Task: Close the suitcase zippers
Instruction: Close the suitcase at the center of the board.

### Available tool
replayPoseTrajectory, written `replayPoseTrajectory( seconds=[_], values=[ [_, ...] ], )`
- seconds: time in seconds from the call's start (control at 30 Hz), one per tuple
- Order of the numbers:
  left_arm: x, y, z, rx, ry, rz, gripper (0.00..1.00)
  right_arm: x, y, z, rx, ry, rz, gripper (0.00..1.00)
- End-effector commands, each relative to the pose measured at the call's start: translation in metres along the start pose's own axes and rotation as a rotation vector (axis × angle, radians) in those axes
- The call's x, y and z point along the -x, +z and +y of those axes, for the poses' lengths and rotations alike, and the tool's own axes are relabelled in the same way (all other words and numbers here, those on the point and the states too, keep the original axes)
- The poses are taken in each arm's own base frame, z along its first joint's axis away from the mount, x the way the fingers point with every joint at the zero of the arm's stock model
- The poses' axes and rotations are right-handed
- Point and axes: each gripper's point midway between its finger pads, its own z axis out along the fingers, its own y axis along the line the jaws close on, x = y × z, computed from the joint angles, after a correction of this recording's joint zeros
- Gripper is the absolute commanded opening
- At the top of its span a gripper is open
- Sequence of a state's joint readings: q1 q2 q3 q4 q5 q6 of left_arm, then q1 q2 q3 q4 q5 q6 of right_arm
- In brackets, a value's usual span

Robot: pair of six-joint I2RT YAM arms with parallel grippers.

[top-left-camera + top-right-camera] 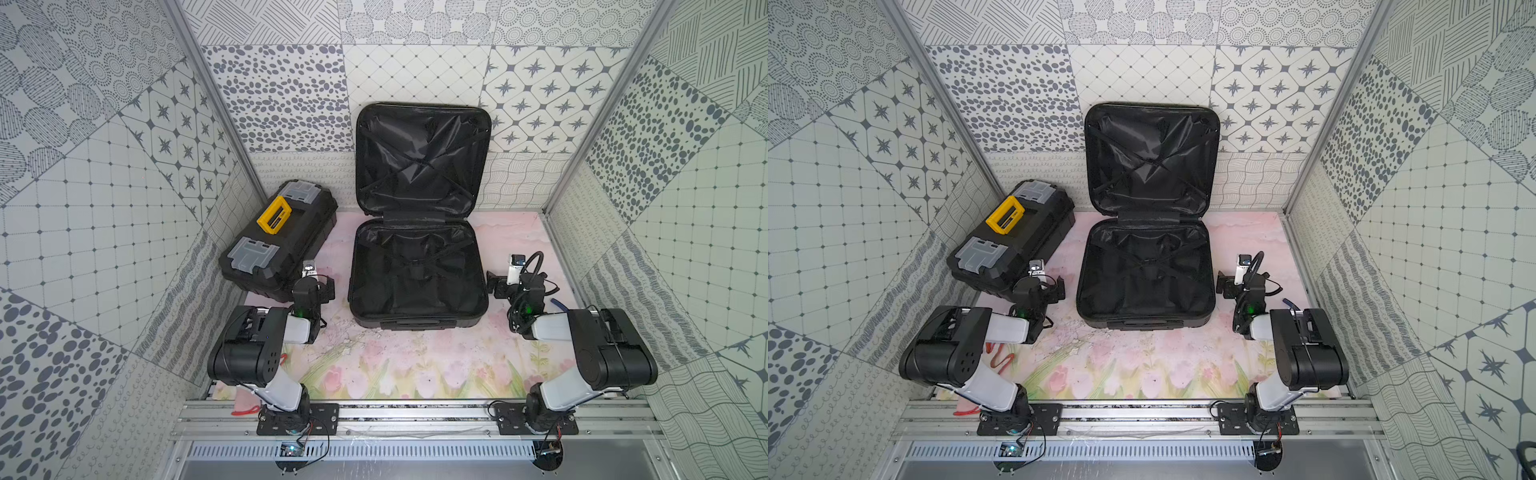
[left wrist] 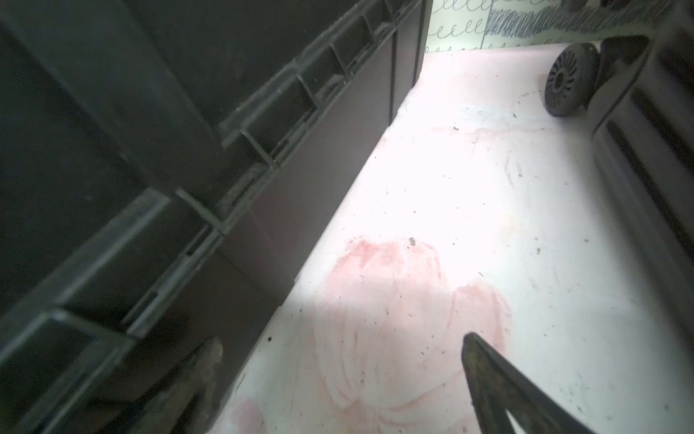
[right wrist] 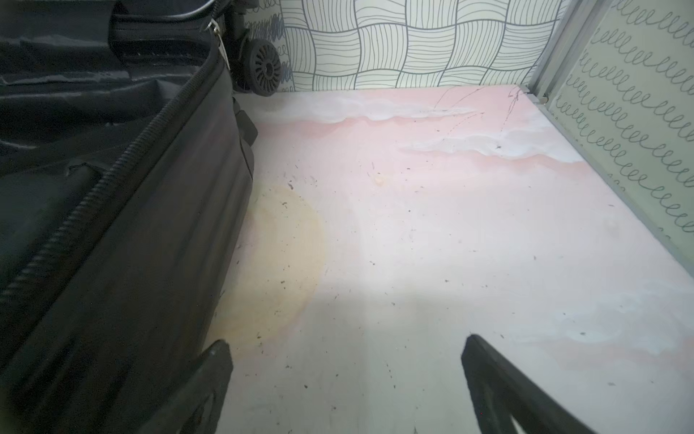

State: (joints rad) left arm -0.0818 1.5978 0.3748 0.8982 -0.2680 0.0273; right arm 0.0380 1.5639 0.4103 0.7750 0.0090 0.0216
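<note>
Two black cases are sharing the worktop (image 1: 415, 365), and the toolbox (image 1: 278, 241) is sitting farthest left, angled toward the side wall. It is taking no part in the job but is narrowing the room on that side. Close against its near corner the left end effector (image 2: 340, 344) is hovering low with its fingers spread wide and empty. It is pointing down the lane between toolbox and suitcase (image 1: 415, 323), which looks like a ready position for reaching the case's left edge. Whether one finger is brushing the toolbox I cannot tell. In the middle the suitcase is lying open. Its lower shell (image 1: 417, 291) is resting flat on the worktop, while the lid (image 1: 424, 158) is standing up and leaning on the back wall (image 1: 415, 75), which is holding it open. The zippers (image 3: 112, 176) are running round the lower shell's rim with their teeth exposed and nothing meeting them, so I judge the lid is needing to come down before any pull can travel. Just beside the case's right wall the right end effector (image 3: 345, 342) is hovering over bare worktop, likewise wide and gripping nothing. It is facing along that wall toward a wheel (image 3: 264, 67), probably so that each side of the seam is getting its own arm.
</note>
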Motion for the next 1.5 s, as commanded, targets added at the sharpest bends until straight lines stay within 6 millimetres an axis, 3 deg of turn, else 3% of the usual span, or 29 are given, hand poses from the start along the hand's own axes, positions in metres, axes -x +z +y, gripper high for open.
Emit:
replayPoseTrajectory(
  seconds=[0.0,0.77,0.87,1.0,1.13,1.2,1.23,1.47],
  values=[
    [0.016,0.001,0.008,0.028,-0.031,-0.051,0.99,0.019,-0.001,0.000,0.002,-0.001,-0.068,0.98],
    [0.017,-0.001,0.002,-0.030,-0.021,-0.061,0.99,0.022,-0.002,-0.002,-0.004,0.009,-0.078,0.98],
    [0.032,-0.017,-0.001,-0.025,0.012,-0.111,0.98,0.039,-0.013,-0.007,-0.007,0.036,-0.073,0.98],
    [0.062,-0.044,-0.005,-0.052,0.034,-0.152,0.99,0.078,-0.041,-0.003,0.041,0.061,-0.154,0.98],
    [0.093,-0.076,-0.012,-0.120,0.005,-0.147,0.98,0.112,-0.067,0.010,0.120,0.039,-0.175,0.98],
    [0.106,-0.095,-0.013,-0.147,-0.005,-0.153,0.99,0.113,-0.078,0.016,0.152,0.041,-0.156,0.98],
    [0.114,-0.105,-0.013,-0.162,-0.023,-0.149,0.98,0.129,-0.086,0.020,0.178,0.040,-0.169,0.98],
    [0.169,-0.150,-0.017,-0.259,-0.130,-0.016,0.99,0.140,-0.118,0.064,0.381,0.054,0.016,0.98]
  ],
)
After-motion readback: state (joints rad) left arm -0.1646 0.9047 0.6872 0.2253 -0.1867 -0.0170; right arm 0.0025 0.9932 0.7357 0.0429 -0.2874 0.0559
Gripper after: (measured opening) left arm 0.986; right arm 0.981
